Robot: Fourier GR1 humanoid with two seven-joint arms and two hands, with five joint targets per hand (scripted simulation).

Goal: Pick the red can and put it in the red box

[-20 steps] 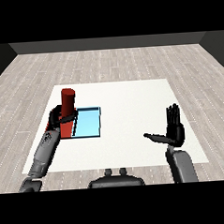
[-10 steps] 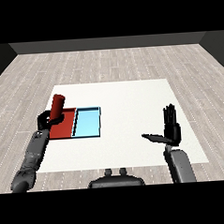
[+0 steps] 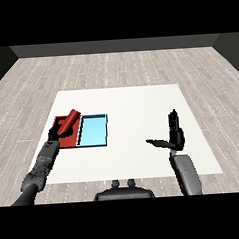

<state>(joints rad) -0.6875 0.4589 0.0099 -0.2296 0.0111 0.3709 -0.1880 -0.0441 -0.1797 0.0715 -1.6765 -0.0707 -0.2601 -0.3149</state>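
The red can (image 3: 70, 119) leans steeply to the right over the red tray (image 3: 70, 141), at the table's left side. My left hand (image 3: 55, 132) is curled round the can's lower end, above the tray's left edge. Whether the can touches the tray floor is hidden by the hand. Far off at the right, my right hand (image 3: 175, 134) is held upright with straight fingers and the thumb pointing left, holding nothing.
A light blue tray (image 3: 93, 131) lies right against the red tray's right side. Both sit on the white table (image 3: 136, 110), which is ringed by a grey wooden floor.
My left hand has carried the can down and to the left, from above the trays' seam to over the red tray, and the can has gone from upright to steeply tilted. The right hand moved a little to the left.
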